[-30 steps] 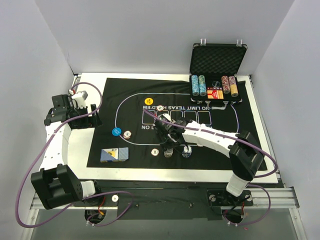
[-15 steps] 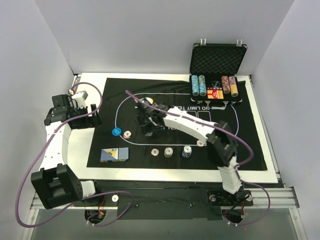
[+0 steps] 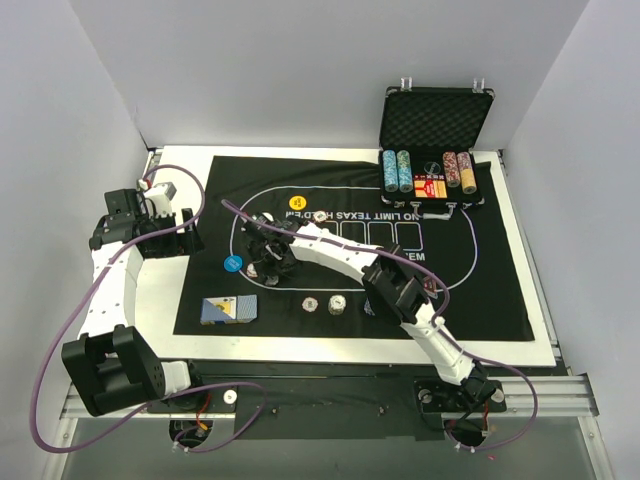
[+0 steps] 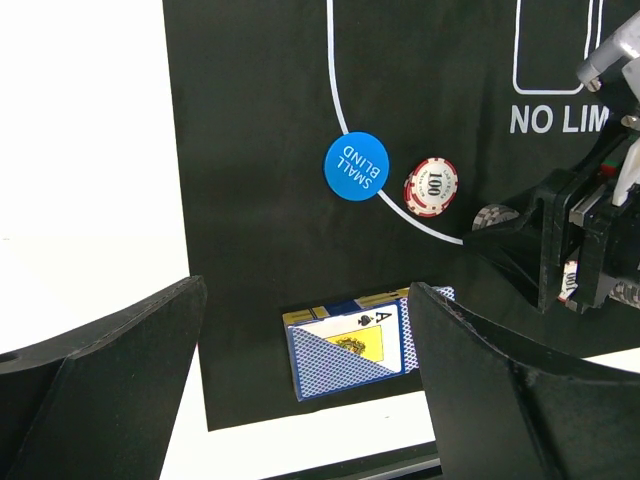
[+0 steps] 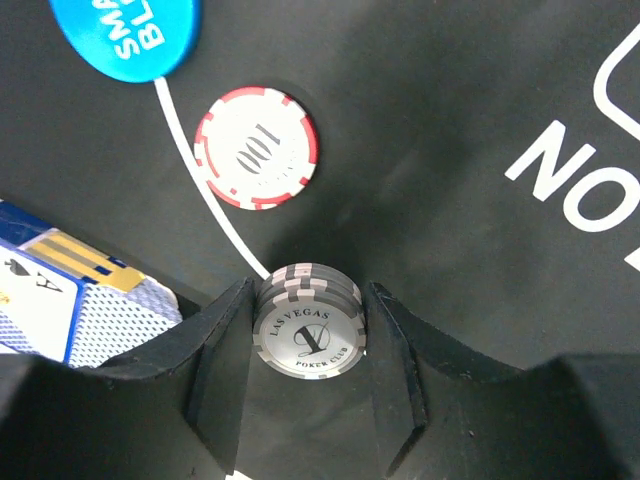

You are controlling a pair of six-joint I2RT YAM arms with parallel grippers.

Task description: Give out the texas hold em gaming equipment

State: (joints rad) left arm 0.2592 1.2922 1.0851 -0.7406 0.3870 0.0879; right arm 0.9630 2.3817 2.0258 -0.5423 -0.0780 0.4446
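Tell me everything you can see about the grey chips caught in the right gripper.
The grey chips form a short stack with grey-and-white striped edges. The top face carries a pale round label reading LAS VEGAS POKER CLUB around a looping emblem. They look like hard plastic. The right gripper holds the stack, its black fingers pressing the rim from both sides. It lies flat over the black mat, beside the white curved line; whether it touches the mat is unclear.

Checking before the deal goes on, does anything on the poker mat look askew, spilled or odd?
Nothing is spilled or damaged. The card boxes by the near left corner of the mat are closed and lie together: the ace of spades that shows face up is printed on the box.
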